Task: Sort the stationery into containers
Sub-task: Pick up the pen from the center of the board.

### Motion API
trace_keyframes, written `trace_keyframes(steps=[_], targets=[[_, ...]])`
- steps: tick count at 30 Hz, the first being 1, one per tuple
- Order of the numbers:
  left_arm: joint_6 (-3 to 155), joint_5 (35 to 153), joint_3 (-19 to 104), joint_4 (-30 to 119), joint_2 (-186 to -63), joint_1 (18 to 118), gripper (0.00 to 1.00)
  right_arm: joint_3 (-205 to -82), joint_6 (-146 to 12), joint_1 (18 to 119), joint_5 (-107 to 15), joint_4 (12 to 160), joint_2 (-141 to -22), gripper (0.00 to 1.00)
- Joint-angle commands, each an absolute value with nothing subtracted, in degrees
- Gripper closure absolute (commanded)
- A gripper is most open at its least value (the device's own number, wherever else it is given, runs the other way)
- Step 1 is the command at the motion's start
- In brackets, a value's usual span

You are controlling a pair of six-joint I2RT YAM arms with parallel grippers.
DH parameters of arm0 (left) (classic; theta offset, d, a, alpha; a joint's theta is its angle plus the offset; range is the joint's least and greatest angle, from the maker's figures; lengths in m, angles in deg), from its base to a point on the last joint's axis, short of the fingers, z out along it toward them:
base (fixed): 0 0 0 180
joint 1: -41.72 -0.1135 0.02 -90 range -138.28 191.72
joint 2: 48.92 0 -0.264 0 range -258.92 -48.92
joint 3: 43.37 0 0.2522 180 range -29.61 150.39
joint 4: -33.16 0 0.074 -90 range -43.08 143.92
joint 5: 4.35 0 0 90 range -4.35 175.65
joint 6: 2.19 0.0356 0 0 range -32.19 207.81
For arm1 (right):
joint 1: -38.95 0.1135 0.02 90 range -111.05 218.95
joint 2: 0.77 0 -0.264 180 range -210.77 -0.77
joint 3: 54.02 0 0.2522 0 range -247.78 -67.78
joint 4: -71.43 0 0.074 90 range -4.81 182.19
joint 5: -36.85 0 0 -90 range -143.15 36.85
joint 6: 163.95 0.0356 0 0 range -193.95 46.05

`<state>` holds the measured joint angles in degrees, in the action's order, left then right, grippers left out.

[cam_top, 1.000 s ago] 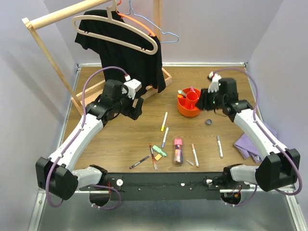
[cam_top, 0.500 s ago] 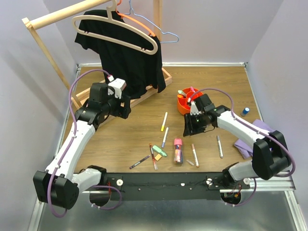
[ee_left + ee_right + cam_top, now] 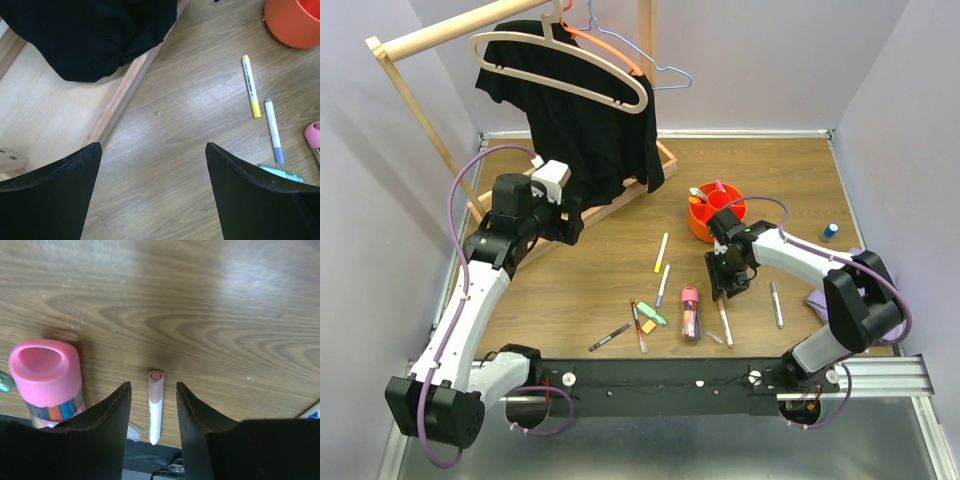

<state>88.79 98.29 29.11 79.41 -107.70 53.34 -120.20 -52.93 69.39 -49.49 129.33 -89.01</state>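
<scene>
The orange organiser (image 3: 713,218) stands right of centre with a few pens in it. Loose stationery lies in front of it: a yellow-tipped pen (image 3: 661,252), a blue-tipped pen (image 3: 663,285), a green highlighter (image 3: 652,313), a stubby pink tube (image 3: 689,312), a grey pen (image 3: 776,303) and a white pen with a pinkish cap (image 3: 724,322). My right gripper (image 3: 728,285) is open and low over that white pen (image 3: 155,407), one finger on each side, not touching it. The pink tube (image 3: 47,375) stands just left of it. My left gripper (image 3: 565,225) is open and empty over bare wood (image 3: 152,146).
A wooden rack base (image 3: 130,90) with a black shirt (image 3: 90,35) hanging over it is at the back left. A purple cloth (image 3: 835,300) and a small blue object (image 3: 830,231) lie at the right. A red pen (image 3: 638,326) and a dark pen (image 3: 610,336) lie near the front edge.
My right gripper has moved from beside the organiser forward and down to straddle the white pen. My left arm has drawn back to the left, towards the rack.
</scene>
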Motion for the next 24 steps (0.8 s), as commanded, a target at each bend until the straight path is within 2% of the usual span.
trace_keyframes(steps=[1, 14, 17, 20, 21, 22, 24], targets=[[89.57, 98.39, 28.93, 78.38, -106.22, 51.57, 0.06, -121.31, -51.19, 71.55, -51.66, 132.39, -91.03, 0.52], [88.08, 100.24, 29.28, 78.12, -107.01, 51.22, 0.06, -117.88, -50.65, 72.26, -52.01, 129.58, -93.4, 0.53], [87.99, 100.24, 29.54, 77.85, -107.28, 51.22, 0.06, -117.44, -50.92, 72.35, -51.92, 128.52, -94.54, 0.56], [88.08, 100.41, 29.45, 77.94, -107.19, 51.22, 0.06, -116.73, -51.18, 73.05, -50.87, 127.38, -94.72, 0.79], [87.99, 100.42, 29.37, 77.94, -107.19, 51.22, 0.07, -116.65, -51.36, 73.14, -50.26, 127.2, -94.72, 0.93], [88.08, 100.5, 29.28, 78.03, -107.1, 51.22, 0.06, -117.25, -51.62, 73.49, -49.91, 126.77, -94.55, 0.98], [88.08, 100.68, 29.37, 78.64, -107.1, 51.22, 0.06, -119.44, -52.67, 74.11, -48.86, 126.94, -93.59, 0.99]])
